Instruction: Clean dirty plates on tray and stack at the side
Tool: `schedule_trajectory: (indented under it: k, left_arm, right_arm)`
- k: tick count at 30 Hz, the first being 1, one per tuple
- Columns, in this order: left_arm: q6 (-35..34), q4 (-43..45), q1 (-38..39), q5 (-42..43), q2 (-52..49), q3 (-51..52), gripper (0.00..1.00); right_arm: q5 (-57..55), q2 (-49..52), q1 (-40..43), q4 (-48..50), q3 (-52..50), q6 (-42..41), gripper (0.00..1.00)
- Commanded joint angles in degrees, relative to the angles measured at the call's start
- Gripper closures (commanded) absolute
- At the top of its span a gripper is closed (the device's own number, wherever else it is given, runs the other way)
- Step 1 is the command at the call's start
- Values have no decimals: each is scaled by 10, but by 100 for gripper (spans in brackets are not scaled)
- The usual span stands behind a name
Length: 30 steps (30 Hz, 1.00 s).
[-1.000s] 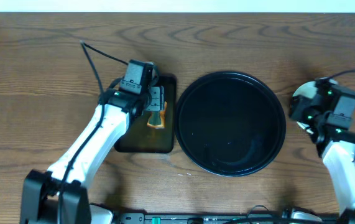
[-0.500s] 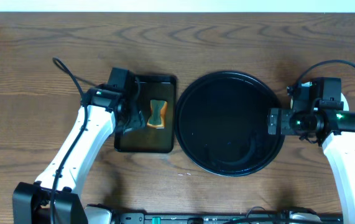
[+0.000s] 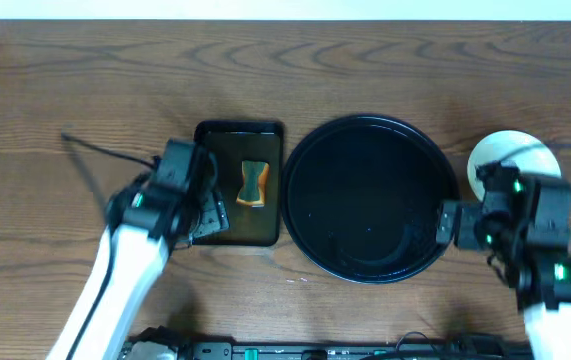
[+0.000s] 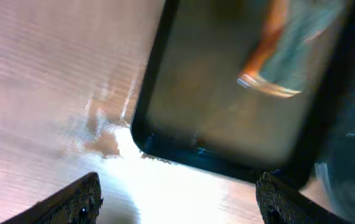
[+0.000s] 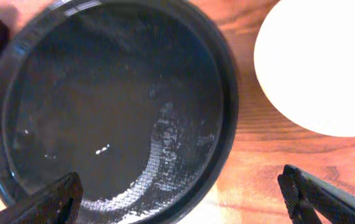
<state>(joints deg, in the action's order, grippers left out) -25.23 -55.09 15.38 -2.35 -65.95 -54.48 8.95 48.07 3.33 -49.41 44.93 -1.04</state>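
Note:
The round black tray (image 3: 365, 180) sits mid-table with nothing on it; its wet floor (image 5: 102, 93) glistens in the right wrist view. A pale plate (image 3: 500, 152) lies on the wood just right of the tray, partly under my right arm, and looks clean (image 5: 326, 68). Whether other plates lie beneath it I cannot tell. My right gripper (image 3: 445, 224) hovers open over the tray's right rim, its fingertips (image 5: 48, 204) far apart around nothing. My left gripper (image 3: 207, 212) is open (image 4: 177, 208) above the near left corner of a rectangular tray.
The small rectangular black tray (image 3: 220, 160) stands left of the round tray, with an orange and green sponge (image 3: 253, 183) lying loose in it, blurred (image 4: 276, 56) in the left wrist view. Bare wood surrounds both trays.
My left gripper has drawn back from the sponge, leaving it in the rectangular tray. My right gripper has opened, left the plate at the right and swung to the tray's right rim.

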Motion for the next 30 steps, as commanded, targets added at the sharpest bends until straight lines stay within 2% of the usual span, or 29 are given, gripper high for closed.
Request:
schedule_trajectory:
  k: [1,6,10,30]
  left_arm:
    - [5,39,17,-13,125,51,20]
    - [5,73,20,-18,282,115,20]
    - [5,72,20,-18,336,119,19]
    - [5,72,20,-18,346,119,19]
  right_arm:
    - [-3,-84,-4,11,-35,-11,1]
    - [-3,-147,-4,6,-41,-11,1]
    - [-3,-151,-4,-1,-41,-11,1]
    - [-3,-151,-4,-12,-41,-11,1]
